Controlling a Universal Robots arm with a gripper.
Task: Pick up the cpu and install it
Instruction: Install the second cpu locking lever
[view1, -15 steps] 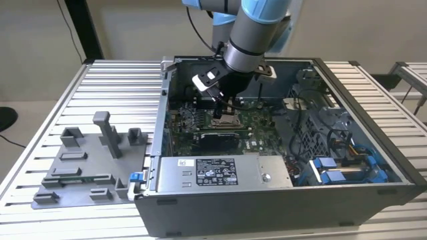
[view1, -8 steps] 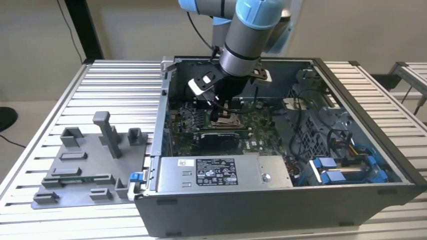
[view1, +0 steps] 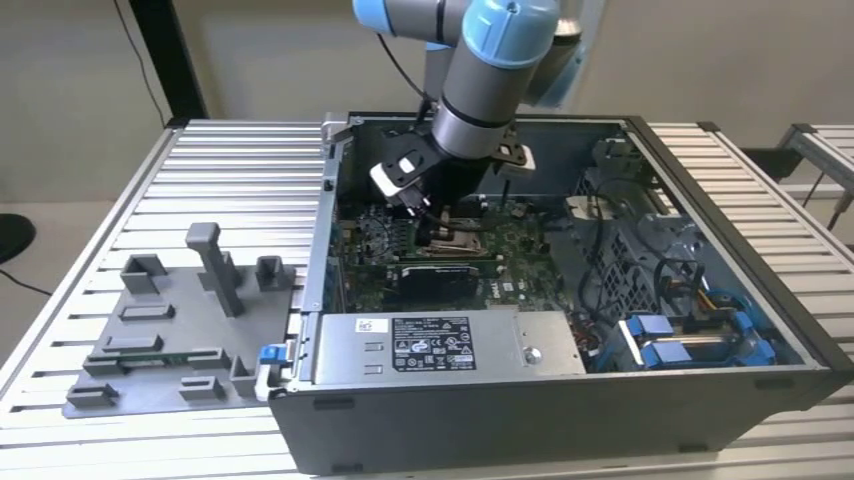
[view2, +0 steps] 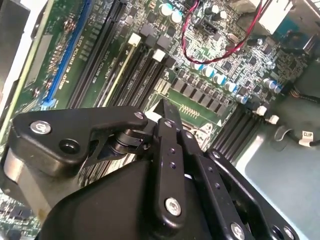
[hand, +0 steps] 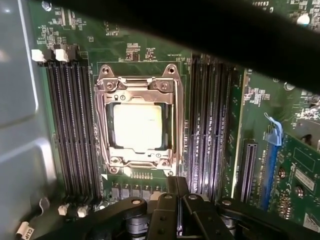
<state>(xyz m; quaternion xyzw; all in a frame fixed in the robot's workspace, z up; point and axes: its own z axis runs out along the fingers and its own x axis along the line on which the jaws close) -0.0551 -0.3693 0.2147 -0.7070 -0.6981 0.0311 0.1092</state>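
Observation:
The cpu (hand: 137, 127), a pale silver-white square, lies flat inside the metal-framed socket (hand: 137, 85) of the green motherboard (hand: 150, 45). In the first wrist view my gripper (hand: 173, 181) hangs just off one edge of the socket frame, its black fingers pressed together with nothing between them. The second wrist view has the same closed fingertips (view2: 164, 107) above the board. In the exterior view the arm reaches down into the open computer case (view1: 561, 400), and the gripper (view1: 427, 218) hovers over the socket area (view1: 447, 240).
Black memory slots (hand: 70, 135) flank the socket on both sides. A red cable (view2: 220, 52) loops over the board. The power supply (view1: 447, 343) and a drive cage with blue clips (view1: 681, 335) fill the case front. A grey fixture tray (view1: 174, 330) sits outside at the exterior view's left.

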